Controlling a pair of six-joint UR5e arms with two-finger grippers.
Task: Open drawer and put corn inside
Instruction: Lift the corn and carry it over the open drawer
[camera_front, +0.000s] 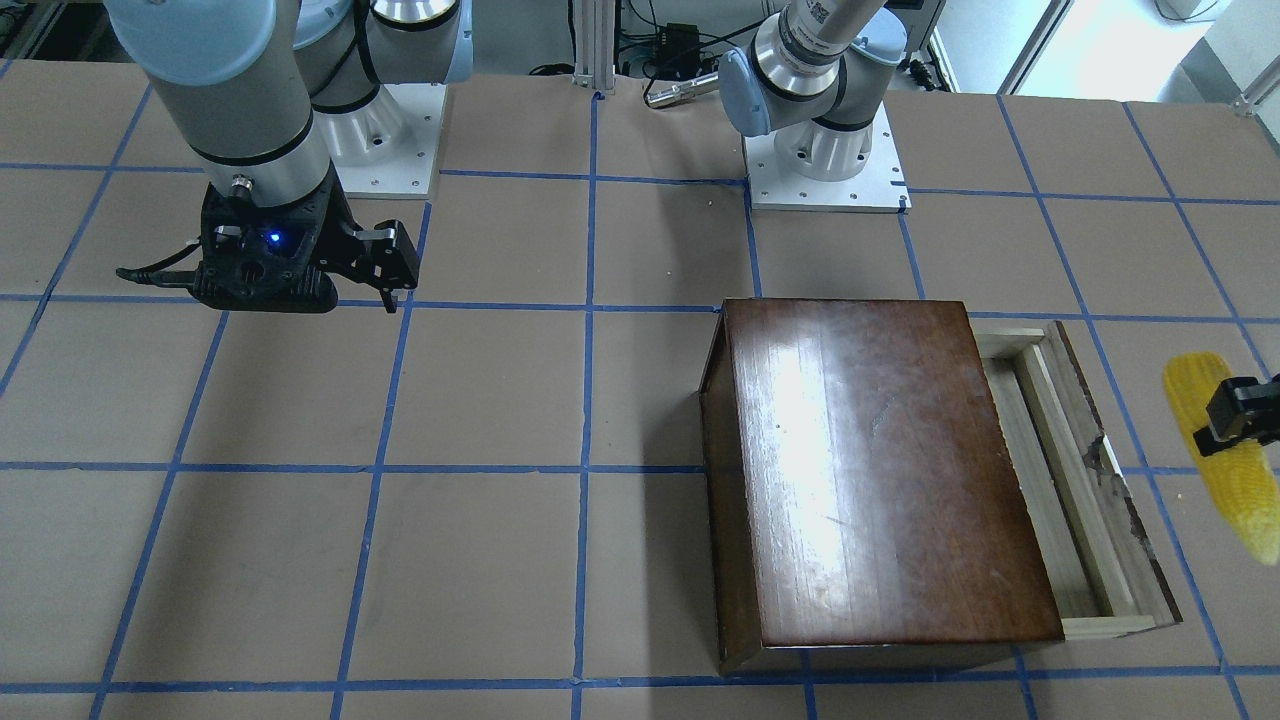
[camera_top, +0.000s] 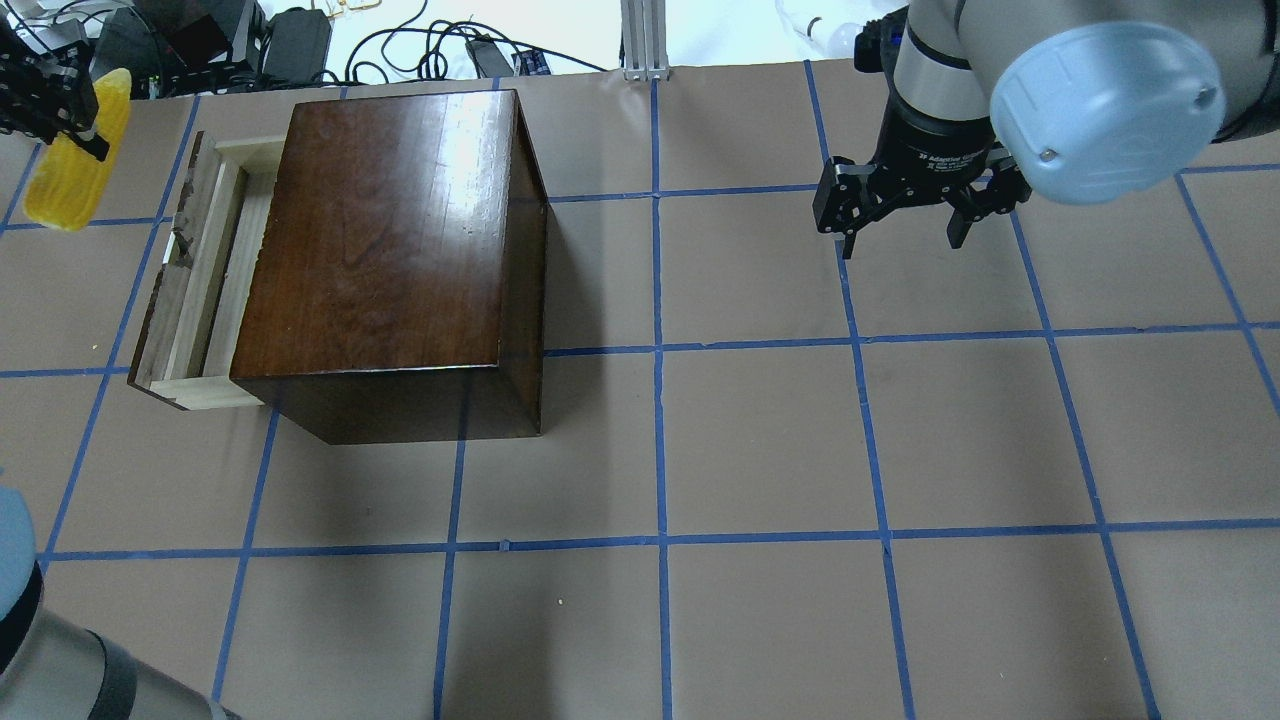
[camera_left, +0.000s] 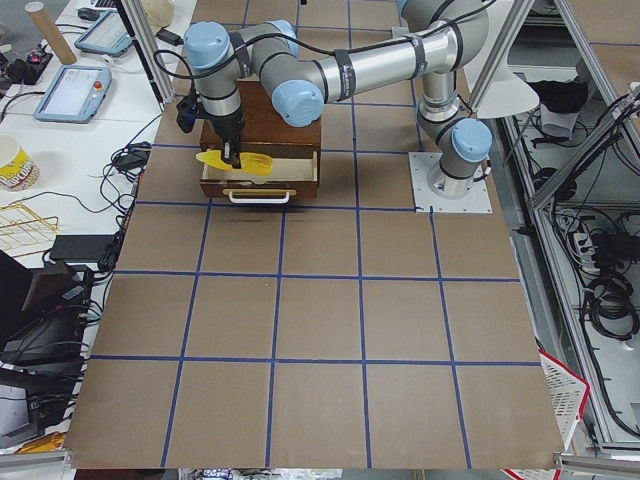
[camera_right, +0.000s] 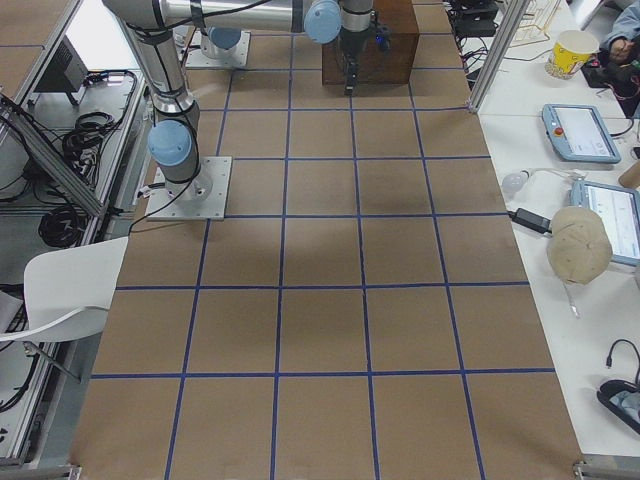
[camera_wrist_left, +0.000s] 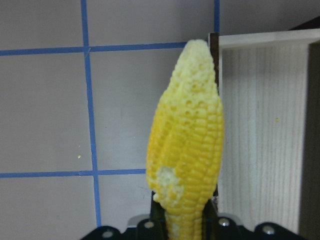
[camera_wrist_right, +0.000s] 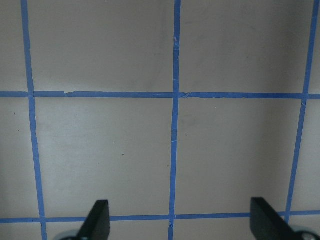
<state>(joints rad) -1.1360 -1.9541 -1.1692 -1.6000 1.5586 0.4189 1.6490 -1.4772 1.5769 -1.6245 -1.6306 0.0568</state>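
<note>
Overhead view of a robot workcell, described left to right with the dark-brown cabinet (camera_top: 390, 230) as the reference.

Furthest out on the cabinet's drawer side, the left claw (camera_top: 72, 128) is closed across a yellow corn (camera_top: 62, 185) cob and holds it off the table. The wrist camera shows the cob's pale tip level with the drawer's dark front panel. The tray lies just beside it, so the cob seems to be at the drawer's edge rather than fully over it.

The corn looks light and stiff. Its kernel bumps should give the fingers some bite, but the taper could let it slide toward the thin end. Holding it across the thicker half, as it is now, seems soundest. One patch of kernels looks scuffed, so a hard squeeze may mark it.

Next comes the drawer (camera_top: 200, 260), a shallow pale-wood tray pulled partly out of the cabinet, with nothing visible inside. Its opening is narrow, so the cob probably needs to go in lengthwise.

Well away on the cabinet's opposite side, the right claw (camera_top: 900, 240) hangs above the table with its fingers spread wide, holding nothing.

The table (camera_top: 760, 440) is flat brown board marked in squares with blue tape. Beyond the cabinet's far edge are cables, power bricks and an aluminium post.
</note>
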